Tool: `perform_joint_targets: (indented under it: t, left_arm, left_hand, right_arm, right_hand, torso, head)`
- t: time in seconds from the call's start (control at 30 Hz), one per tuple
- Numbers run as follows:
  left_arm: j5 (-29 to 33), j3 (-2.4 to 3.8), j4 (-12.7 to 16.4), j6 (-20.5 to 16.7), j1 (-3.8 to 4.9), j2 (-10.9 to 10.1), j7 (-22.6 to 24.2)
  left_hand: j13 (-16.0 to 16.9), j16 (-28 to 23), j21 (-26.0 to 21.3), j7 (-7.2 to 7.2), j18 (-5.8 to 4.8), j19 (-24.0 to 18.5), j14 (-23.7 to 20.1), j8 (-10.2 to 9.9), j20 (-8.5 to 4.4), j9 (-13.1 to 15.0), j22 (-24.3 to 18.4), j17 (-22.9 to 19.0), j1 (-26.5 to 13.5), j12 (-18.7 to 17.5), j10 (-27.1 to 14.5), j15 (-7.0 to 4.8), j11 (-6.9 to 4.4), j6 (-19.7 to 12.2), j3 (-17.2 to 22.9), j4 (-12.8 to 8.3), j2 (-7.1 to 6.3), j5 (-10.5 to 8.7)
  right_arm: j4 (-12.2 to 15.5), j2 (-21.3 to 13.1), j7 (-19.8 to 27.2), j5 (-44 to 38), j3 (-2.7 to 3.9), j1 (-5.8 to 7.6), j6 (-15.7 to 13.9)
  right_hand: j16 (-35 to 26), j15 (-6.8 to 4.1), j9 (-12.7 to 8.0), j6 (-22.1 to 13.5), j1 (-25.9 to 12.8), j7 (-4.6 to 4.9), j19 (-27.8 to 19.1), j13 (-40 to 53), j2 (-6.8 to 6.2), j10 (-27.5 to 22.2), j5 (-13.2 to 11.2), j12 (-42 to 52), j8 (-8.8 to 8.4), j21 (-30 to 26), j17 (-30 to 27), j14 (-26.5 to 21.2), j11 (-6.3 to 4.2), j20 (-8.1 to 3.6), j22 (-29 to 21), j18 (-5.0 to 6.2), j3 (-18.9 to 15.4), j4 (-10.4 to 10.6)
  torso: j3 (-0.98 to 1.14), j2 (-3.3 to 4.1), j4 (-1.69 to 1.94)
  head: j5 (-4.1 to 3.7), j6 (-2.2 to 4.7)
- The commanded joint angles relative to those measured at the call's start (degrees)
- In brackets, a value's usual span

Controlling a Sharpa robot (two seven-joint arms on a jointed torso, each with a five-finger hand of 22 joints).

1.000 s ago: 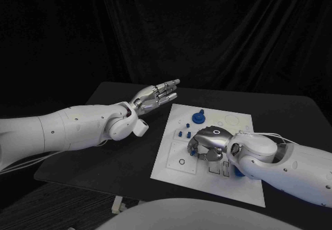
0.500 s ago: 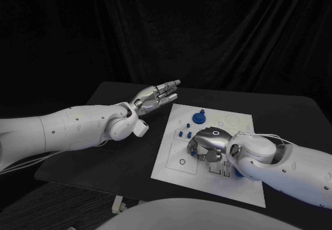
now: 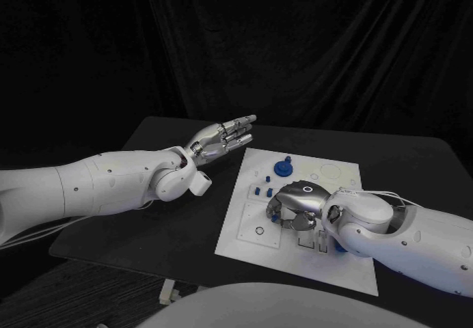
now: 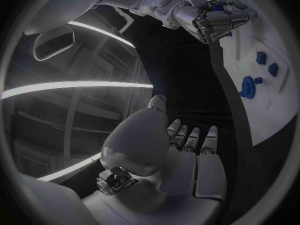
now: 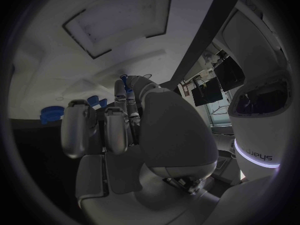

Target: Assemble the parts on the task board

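The right hand (image 3: 296, 205) was down over the middle of the task board (image 3: 258, 236), fingers (image 5: 127, 92) curled in with a small blue part (image 5: 125, 81) pinched at their tips, its long axis running along them. The left hand (image 3: 222, 138) hovered flat off the board's far-left corner above the tabletop (image 3: 158, 225), fingers straight, close together and empty. Clearly the right was the nearer one, with the blue round part (image 3: 283, 166) lying further out beyond it.

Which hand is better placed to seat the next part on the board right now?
Probably the right. The right hand is curled down over the task board, apparently pinching a small blue part. The left hand hangs open beyond the board's far left corner.
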Motion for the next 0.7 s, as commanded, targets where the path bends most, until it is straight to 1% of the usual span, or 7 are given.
perform_joint_targets:
  t: [0.03,0.17,0.4,0.57,0.7]
  left_arm:
    - [0.5,0.07,0.0,0.8,-0.11,0.1,3.6]
    - [0.5,0.07,0.0,0.9,-0.16,0.1,3.6]
    - [0.5,0.07,0.0,1.0,-0.23,0.0,3.5]
    - [0.5,0.07,0.0,1.1,-0.26,0.0,3.4]
    - [0.5,0.07,0.0,1.1,-0.29,0.0,3.4]
  left_hand:
    - [0.1,-0.2,-0.2,0.25,1.1,0.0,-0.1,0.4,0.5,0.1,-0.1,0.0,0.7,0.1,0.0,0.5,0.46,0.0,0.2,-0.2,0.12,0.22]
    - [0.1,-0.2,-0.2,0.26,1.1,0.0,-0.1,0.4,0.53,0.1,-0.1,0.0,0.7,0.1,0.0,0.53,0.45,0.0,0.2,-0.2,0.12,0.22]
    - [0.1,-0.2,-0.2,0.44,1.1,0.0,-0.1,0.4,0.71,0.1,-0.1,0.0,0.8,0.3,0.0,0.74,0.45,0.4,0.3,-0.3,0.14,0.28]
    - [0.1,-0.2,-0.2,0.54,1.1,0.0,-0.1,0.5,0.78,0.2,-0.1,0.0,0.8,0.3,0.0,0.82,0.55,0.7,0.3,-0.4,0.14,0.31]
    - [0.1,-0.2,-0.2,0.57,1.1,0.0,-0.1,0.5,0.81,0.2,-0.1,0.0,0.9,0.4,0.0,0.85,0.6,0.8,0.3,-0.4,0.13,0.32]
  right_arm:
    - [0.0,0.0,-0.6,-0.1,0.03,-0.16,-0.9]
    - [0.0,0.0,-0.7,-0.1,0.03,-0.16,-0.5]
    - [0.1,0.0,-0.9,-0.1,0.03,-0.17,0.5]
    - [0.1,0.0,-0.9,-0.1,0.03,-0.17,0.7]
    - [0.2,0.0,-0.9,-0.1,0.03,-0.17,0.9]
  right_hand:
    - [-0.2,0.23,0.1,-0.3,-0.4,0.05,0.0,0.1,0.03,-0.5,-0.1,0.2,-0.23,-0.4,1.2,2.6,0.03,0.34,10.6,1.14,0.0,-0.4]
    - [-0.3,0.26,0.2,-0.2,-0.5,-0.08,-0.2,0.1,0.02,-0.7,-0.2,0.2,-0.21,-0.7,0.9,2.5,0.09,0.36,10.5,1.22,0.1,-0.5]
    - [-0.7,0.53,0.6,-0.4,-1.2,-0.64,-0.5,0.2,-0.14,-1.6,-1.3,0.2,-0.41,-1.4,0.3,2.2,0.4,0.56,10.3,1.34,0.1,-0.7]
    - [-0.7,0.61,0.7,-0.5,-1.4,-0.8,-0.6,0.2,-0.12,-1.8,-2.0,0.3,-0.52,-1.5,0.2,2.2,0.47,0.65,10.3,1.35,0.1,-0.7]
    - [-0.7,0.65,0.8,-0.6,-1.6,-0.87,-0.7,0.3,-0.13,-1.9,-2.4,0.3,-0.6,-1.6,0.2,2.1,0.52,0.7,10.2,1.38,0.1,-0.8]
  torso:
    - [0.01,0.01,0.0]
    - [0.01,0.0,-0.01]
    - [0.0,0.01,0.0]
    - [0.01,0.0,0.01]
    - [0.0,-0.04,0.0]
  head:
    - [-0.02,0.0]
    - [0.05,0.0]
    - [0.13,0.0]
    - [0.05,0.0]
    - [0.19,0.0]
